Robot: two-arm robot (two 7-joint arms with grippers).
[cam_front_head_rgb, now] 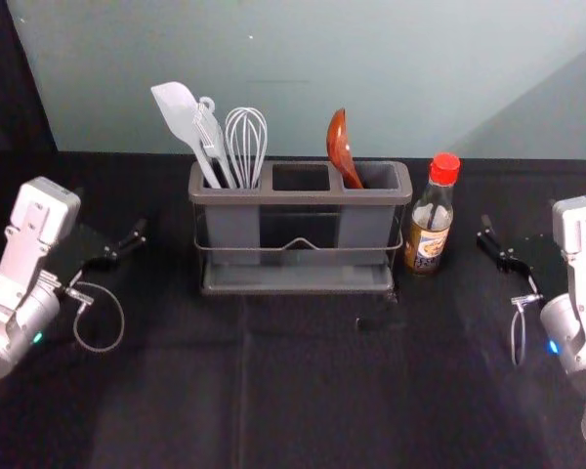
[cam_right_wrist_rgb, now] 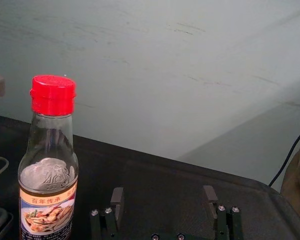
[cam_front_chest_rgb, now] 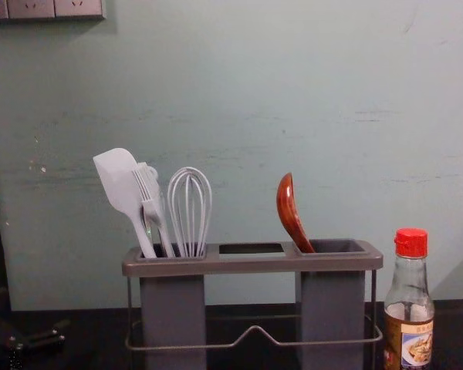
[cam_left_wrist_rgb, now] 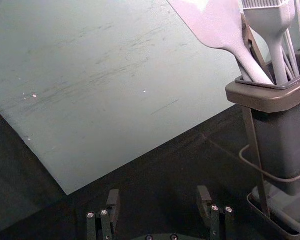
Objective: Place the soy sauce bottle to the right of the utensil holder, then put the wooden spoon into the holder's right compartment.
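Black worktop's (cam_front_head_rgb: 303,391) got soy sauce (cam_front_head_rgb: 431,227) right of the holder (cam_front_head_rgb: 298,197), spoon (cam_front_head_rgb: 339,145) in its right slot, left end effector (cam_front_head_rgb: 135,236) and right one (cam_front_head_rgb: 490,239) released either side.

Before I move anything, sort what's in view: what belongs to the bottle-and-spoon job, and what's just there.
Part of the job:
Utensil holder
Soy sauce bottle, standing to the holder's right
Wooden spoon, in the right compartment

Just there:
Spatula, brush and whisk, in the left compartment
Wall sockets
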